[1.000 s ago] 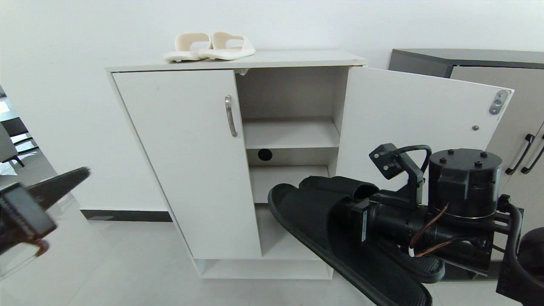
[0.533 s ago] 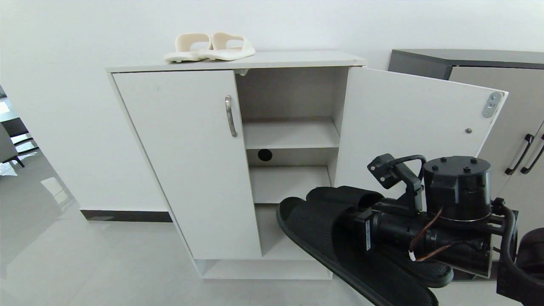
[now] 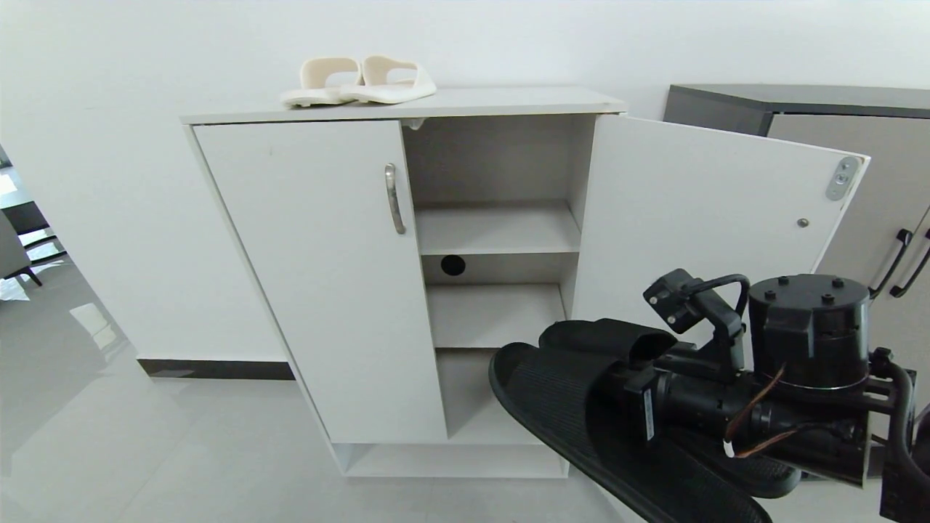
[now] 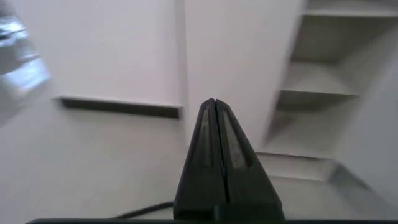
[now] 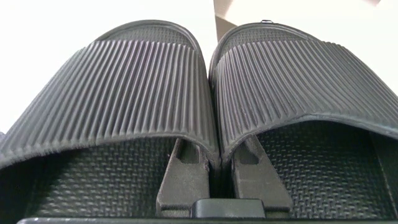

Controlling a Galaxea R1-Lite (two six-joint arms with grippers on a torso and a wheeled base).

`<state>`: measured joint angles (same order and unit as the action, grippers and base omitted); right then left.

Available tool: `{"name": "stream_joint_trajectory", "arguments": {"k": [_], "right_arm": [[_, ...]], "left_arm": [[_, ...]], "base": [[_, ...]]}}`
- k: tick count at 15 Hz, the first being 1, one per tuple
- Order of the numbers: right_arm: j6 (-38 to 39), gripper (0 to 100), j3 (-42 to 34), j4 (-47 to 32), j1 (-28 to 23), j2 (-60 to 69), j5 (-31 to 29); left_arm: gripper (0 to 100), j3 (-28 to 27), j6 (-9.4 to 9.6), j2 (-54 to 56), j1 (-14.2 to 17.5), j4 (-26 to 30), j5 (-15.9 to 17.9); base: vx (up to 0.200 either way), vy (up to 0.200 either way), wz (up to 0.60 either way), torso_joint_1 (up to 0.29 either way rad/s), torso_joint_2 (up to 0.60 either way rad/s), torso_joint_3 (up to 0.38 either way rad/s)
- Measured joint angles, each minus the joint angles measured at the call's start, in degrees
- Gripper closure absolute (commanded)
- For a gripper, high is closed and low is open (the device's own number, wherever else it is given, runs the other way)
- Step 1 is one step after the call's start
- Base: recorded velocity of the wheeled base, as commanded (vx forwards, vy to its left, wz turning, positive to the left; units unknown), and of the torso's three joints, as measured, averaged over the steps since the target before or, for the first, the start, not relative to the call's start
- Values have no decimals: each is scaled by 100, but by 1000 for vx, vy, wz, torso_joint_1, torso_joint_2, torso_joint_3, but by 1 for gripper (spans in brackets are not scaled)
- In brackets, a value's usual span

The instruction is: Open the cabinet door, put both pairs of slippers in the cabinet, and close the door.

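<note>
The white cabinet (image 3: 508, 102) stands against the wall, its right door (image 3: 697, 211) swung open and its left door (image 3: 320, 276) closed. A cream pair of slippers (image 3: 360, 80) lies on its top. My right gripper (image 3: 639, 396) is low and in front of the open door, shut on the black pair of slippers (image 3: 574, 392), toes toward the opening. In the right wrist view its fingers (image 5: 183, 180) pinch the inner edges of both black slippers (image 5: 143, 81) together. My left gripper (image 4: 215, 109) is shut on nothing, above the floor, facing the cabinet's lower shelves (image 4: 317, 81).
Inside the cabinet, an upper shelf (image 3: 498, 229), a middle shelf (image 3: 494, 312) and the bottom compartment hold nothing. A grey cabinet (image 3: 872, 131) with black handles stands right behind the open door. Bare tiled floor (image 3: 182, 450) stretches to the left.
My left gripper has dropped out of the head view's lower left. My right arm has carried the black slippers a little right and down. The open door swung slightly.
</note>
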<state>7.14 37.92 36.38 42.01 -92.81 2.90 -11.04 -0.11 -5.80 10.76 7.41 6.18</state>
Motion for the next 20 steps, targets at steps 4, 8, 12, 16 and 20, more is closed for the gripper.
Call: {"name": "stream_joint_trajectory", "arguments": {"k": [4, 8, 12, 16, 20], "right_arm": [[-61, 100, -102, 10, 21, 105, 2], [-90, 100, -179, 10, 84, 212, 7], [-123, 100, -218, 16, 149, 260, 10], [-121, 100, -210, 32, 274, 276, 18], [-121, 100, -196, 38, 429, 282, 21]], "left_arm": [[100, 201, -1157, 79, -241, -317, 1343], [100, 452, -972, 165, -1178, -323, 695], [100, 863, -32, 460, -1079, -662, -1891], [100, 1061, 27, 545, -1056, -933, -1164], [100, 1093, 188, 562, -1065, -709, -440]], "base": [[0, 0, 0, 0, 0, 0], [0, 0, 0, 0, 0, 0], [0, 0, 0, 0, 0, 0], [0, 0, 0, 0, 0, 0], [0, 0, 0, 0, 0, 0]]}}
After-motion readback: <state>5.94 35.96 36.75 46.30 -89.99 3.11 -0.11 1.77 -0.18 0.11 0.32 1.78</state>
